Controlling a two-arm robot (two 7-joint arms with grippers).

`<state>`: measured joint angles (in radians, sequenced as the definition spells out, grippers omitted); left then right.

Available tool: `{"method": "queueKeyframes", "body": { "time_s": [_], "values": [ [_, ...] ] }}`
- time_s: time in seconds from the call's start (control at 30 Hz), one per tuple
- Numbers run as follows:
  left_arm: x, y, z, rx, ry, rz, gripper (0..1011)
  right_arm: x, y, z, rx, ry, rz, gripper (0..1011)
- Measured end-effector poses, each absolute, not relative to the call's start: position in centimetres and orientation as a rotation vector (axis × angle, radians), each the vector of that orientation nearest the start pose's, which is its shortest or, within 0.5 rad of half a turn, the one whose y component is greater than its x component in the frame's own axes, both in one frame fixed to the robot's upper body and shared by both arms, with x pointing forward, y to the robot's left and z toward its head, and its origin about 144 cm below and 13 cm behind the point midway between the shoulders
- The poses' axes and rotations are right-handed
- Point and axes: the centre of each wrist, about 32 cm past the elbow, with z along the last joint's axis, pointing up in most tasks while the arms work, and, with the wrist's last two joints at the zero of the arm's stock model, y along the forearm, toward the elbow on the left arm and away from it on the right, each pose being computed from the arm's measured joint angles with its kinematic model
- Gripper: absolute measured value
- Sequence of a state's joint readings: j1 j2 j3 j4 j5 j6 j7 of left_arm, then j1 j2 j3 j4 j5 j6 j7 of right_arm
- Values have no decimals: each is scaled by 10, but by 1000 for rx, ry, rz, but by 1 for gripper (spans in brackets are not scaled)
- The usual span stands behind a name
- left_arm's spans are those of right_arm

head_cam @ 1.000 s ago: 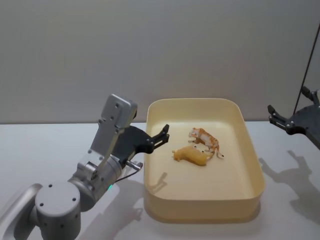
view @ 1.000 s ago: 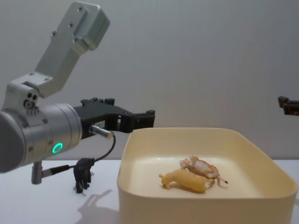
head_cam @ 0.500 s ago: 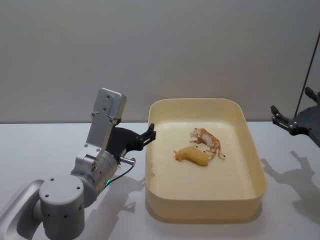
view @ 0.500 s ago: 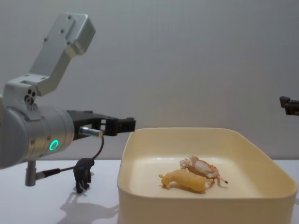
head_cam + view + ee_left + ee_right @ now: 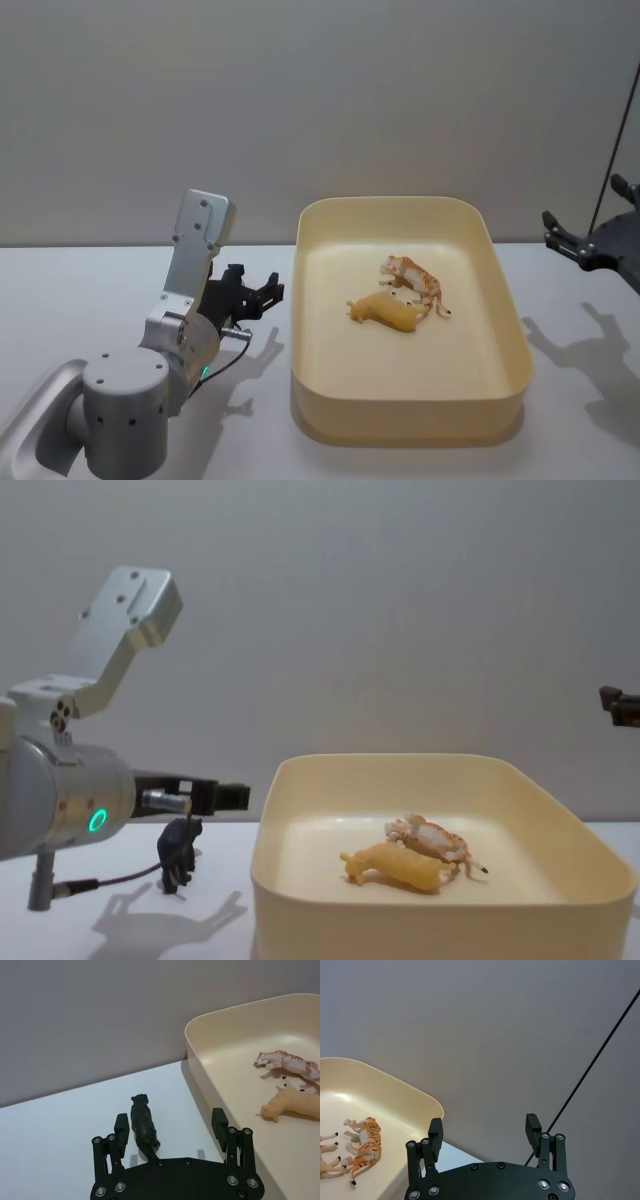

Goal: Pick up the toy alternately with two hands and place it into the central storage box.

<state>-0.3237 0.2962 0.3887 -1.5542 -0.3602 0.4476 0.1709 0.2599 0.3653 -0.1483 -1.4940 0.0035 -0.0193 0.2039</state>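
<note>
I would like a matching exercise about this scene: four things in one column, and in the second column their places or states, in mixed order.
Column 1
1. black toy animal
2. tiger toy
3. left gripper
4. right gripper

Column 2
a. lies in the storage box, beside the yellow toy animal
b. open, in the air to the right of the box
c. stands on the table, left of the box
d. open, left of the box, close to the black toy

Pairs: 1-c, 2-a, 3-d, 4-b

Hides the hind end of the black toy animal (image 5: 142, 1125) behind the base of the left gripper (image 5: 170, 1117); crops the yellow toy animal (image 5: 292, 1105) at that wrist view's edge.
</note>
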Motion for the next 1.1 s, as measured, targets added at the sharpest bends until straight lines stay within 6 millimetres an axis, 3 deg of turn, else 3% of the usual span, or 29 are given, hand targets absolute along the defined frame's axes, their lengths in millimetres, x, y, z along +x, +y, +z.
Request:
{"method": "queueKeyframes", "body": {
  "time_s": [1.1],
  "values": [
    [567,211,1198,290,258,1453,1001,525,-298,1216,-199,-400,-1258,1001]
  ]
}}
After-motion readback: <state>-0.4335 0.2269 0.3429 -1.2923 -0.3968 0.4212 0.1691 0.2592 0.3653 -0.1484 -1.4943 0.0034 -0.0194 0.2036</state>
